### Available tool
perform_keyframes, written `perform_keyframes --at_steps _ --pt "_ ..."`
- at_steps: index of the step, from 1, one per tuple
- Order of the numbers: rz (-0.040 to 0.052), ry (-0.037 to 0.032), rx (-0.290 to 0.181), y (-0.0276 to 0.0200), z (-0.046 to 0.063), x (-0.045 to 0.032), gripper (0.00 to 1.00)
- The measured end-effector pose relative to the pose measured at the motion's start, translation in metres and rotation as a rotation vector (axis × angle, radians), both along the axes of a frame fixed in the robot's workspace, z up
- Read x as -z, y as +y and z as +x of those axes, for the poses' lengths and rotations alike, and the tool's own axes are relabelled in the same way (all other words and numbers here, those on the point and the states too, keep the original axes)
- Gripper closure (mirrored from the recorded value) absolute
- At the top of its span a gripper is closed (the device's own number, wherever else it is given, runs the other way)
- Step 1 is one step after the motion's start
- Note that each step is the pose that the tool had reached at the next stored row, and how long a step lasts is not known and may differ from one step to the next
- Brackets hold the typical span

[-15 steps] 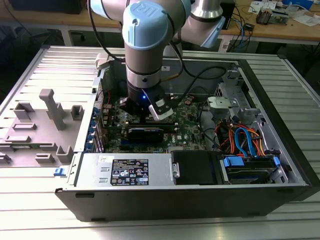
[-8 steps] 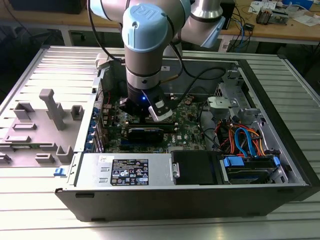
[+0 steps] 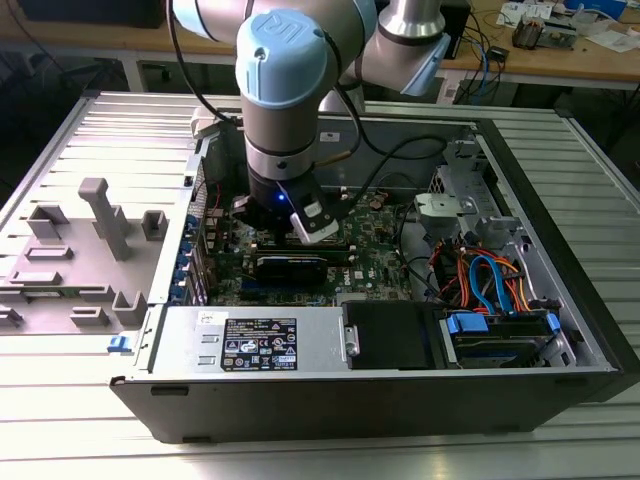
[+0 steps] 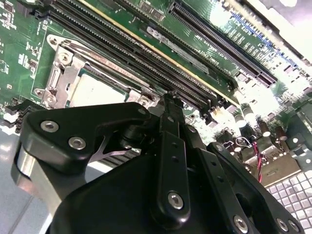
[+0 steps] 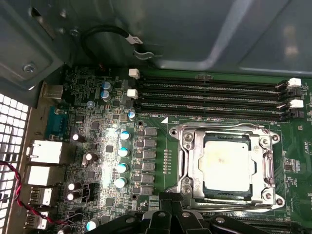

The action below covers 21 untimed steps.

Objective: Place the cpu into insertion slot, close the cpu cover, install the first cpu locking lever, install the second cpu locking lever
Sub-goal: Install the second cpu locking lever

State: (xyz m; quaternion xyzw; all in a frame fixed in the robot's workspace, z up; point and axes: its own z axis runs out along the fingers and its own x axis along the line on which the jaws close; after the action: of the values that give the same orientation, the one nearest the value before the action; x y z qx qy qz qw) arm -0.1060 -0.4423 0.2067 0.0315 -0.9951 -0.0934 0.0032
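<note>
Over the open computer case (image 3: 560, 270) my arm (image 3: 290, 90) reaches straight down, wrist pointed at the green board (image 3: 370, 262) inside, my fingers (image 3: 300, 235) low among the parts near the board's middle. They are clenched shut; in both wrist views only their black linkage shows, and I see nothing held in them. In the first wrist view the chip (image 5: 227, 162), pale silvery-grey on top, sits flat in the socket (image 5: 190, 168), and the thin metal cover frame (image 5: 265, 161) lies down around it, its square window showing the chip's top. A thin lever wire (image 5: 219, 128) runs along the socket's edge nearest the long black memory slots (image 5: 209, 97). My fingers' tips come up just beside the opposite edge of the socket. In the second wrist view the same chip (image 4: 92, 90) shows just past the black linkage, the cover frame (image 4: 61, 73) around it. The case rests on a ribbed metal surface (image 3: 90, 120), with grey plastic fixtures (image 3: 100, 215) to the exterior view's left.
</note>
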Motion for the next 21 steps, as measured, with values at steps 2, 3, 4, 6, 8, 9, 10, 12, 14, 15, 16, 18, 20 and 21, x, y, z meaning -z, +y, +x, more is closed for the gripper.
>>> perform_keyframes --at_steps 2,3,4,6,8,9,10,12,14,15,16,18,20,21 --pt "0.0022 0.0001 0.0 0.0 0.0 0.0003 0.89" --pt "0.0025 0.0002 0.0 -0.0001 0.0002 0.0004 0.89" --pt "0.0026 0.0002 0.0 -0.0001 0.0004 0.0004 0.89" --pt "0.0029 0.0001 0.0 -0.0001 0.002 0.0008 0.89" --pt "0.006 0.0002 0.0 -0.0001 0.0024 0.0018 0.89" --pt "0.0089 0.0003 0.0 -0.0001 0.0024 0.0021 0.89" --pt "0.0119 0.0003 0.0 -0.0001 0.0024 0.0024 0.89" --pt "0.0188 0.0001 0.0 0.0 0.0024 0.003 0.89" --pt "0.0267 0.0 0.0 0.0 0.0025 0.0042 0.89" --pt "0.0311 -0.0004 0.0 0.0 0.0026 0.0056 0.89" --pt "0.0319 -0.0001 0.0 -0.0001 0.0025 0.0061 0.89" --pt "0.0283 0.0002 0.0 -0.0002 0.0026 0.0064 0.89" --pt "0.0098 0.0 0.0 0.0 0.0025 0.0065 0.89" --pt "0.0064 -0.0001 0.0 0.0 0.0026 0.0066 0.89"
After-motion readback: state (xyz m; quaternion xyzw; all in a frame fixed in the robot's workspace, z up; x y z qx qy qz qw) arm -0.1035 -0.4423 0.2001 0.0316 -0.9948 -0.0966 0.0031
